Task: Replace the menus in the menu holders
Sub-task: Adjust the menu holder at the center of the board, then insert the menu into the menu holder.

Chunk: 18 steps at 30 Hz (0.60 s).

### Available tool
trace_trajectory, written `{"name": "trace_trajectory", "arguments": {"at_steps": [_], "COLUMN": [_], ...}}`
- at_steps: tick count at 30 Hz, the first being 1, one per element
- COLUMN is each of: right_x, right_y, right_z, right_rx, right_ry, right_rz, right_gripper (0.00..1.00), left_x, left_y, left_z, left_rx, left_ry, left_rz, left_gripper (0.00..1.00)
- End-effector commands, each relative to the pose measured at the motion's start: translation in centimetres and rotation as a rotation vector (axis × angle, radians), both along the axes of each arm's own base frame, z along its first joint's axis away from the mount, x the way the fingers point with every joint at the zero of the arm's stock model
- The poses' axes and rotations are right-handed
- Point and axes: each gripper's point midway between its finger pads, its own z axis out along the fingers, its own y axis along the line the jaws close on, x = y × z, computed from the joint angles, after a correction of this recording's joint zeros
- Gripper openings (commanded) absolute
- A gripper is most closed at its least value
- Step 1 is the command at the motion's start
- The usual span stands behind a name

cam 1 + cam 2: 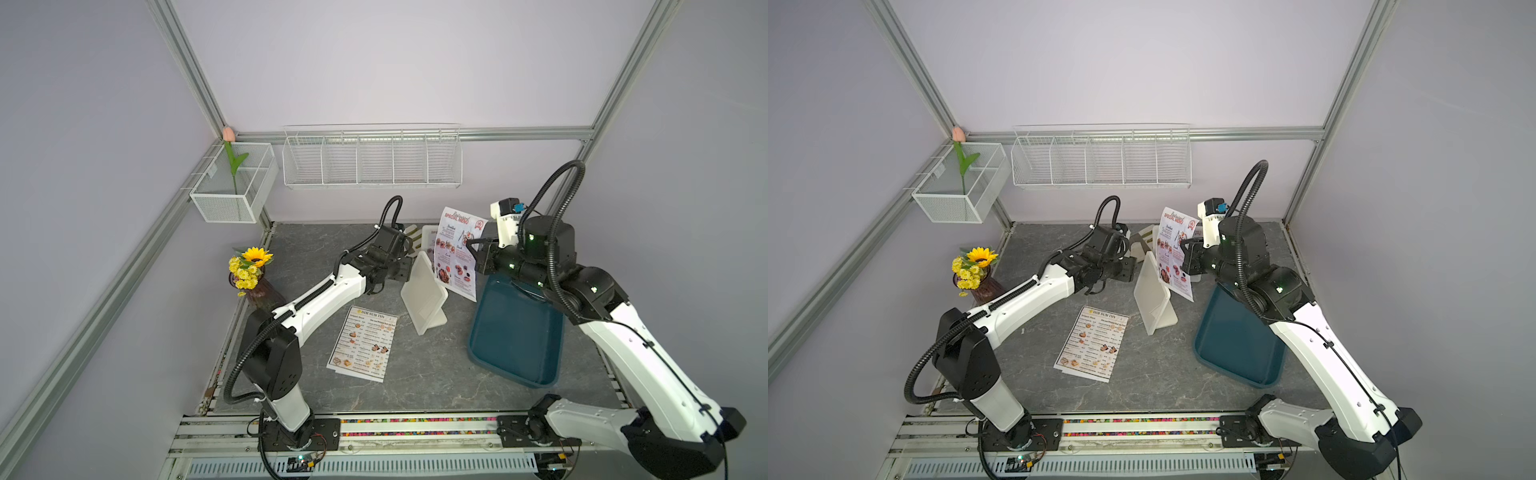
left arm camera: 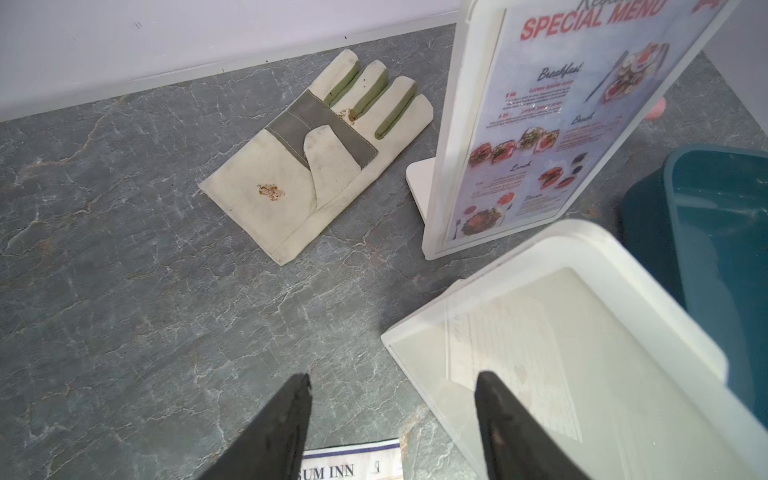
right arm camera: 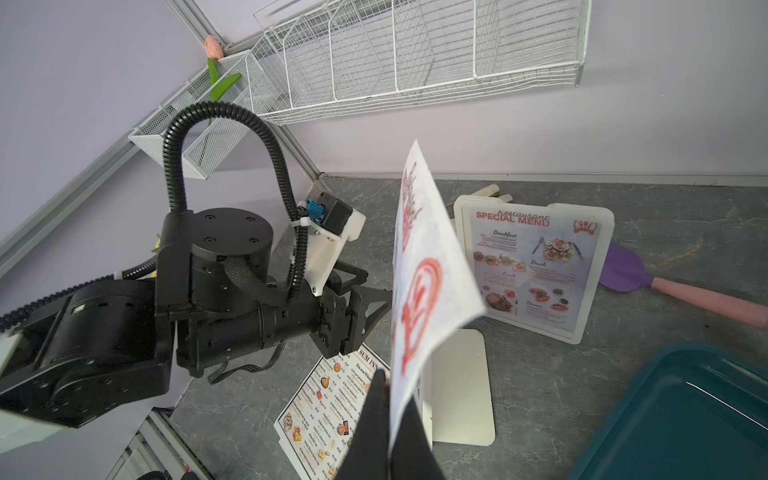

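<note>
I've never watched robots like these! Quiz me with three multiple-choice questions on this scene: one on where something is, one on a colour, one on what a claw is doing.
1. Where is the DIM SUM INN menu?
A. hanging on a wall
B. flat on the table
C. folded inside a box

2. What colour is the tray?
A. red
B. yellow
C. dark teal

3. What is the right gripper doing?
A. shut on the loose SPECIAL MENU sheet
B. open and empty
C. shut on a spoon

Answers:
1 B: both top views show the sheet lying face up on the grey surface.
2 C: its walls and floor are dark blue-green.
3 A: the right wrist view shows both fingers pinching the sheet's edge, holding it up in the air.
</note>
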Motion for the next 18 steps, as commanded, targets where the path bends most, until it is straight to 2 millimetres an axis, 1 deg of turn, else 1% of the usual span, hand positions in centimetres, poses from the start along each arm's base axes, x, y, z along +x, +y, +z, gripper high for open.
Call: {"name": "trace_trajectory", "arguments": {"at_steps": [1, 6, 18], "right_x": [-0.8, -1.0, -1.0], "right_y": [-0.5, -0.7, -0.6], "right_z": [0.7, 1.7, 0.0], "right_rx": [0.017, 0.027, 0.006], "right_ry": [-0.02, -0.055, -0.013], "right_rz": [-0.008, -0.007, -0.006], "right_gripper": [0.07, 0.07, 0.07], "left_x": [-0.1, 0.0, 0.0], "left_y": [0.5, 0.3, 0.1], "left_z": [1.0, 0.9, 1.0], "left_rx": [-0.017, -0.022, -0.028], "left_ry": [-0.02, -0.015, -0.013], "left_rz": [0.018, 0.019, 0.008], "left_gripper": [0.65, 0.65, 0.65]}}
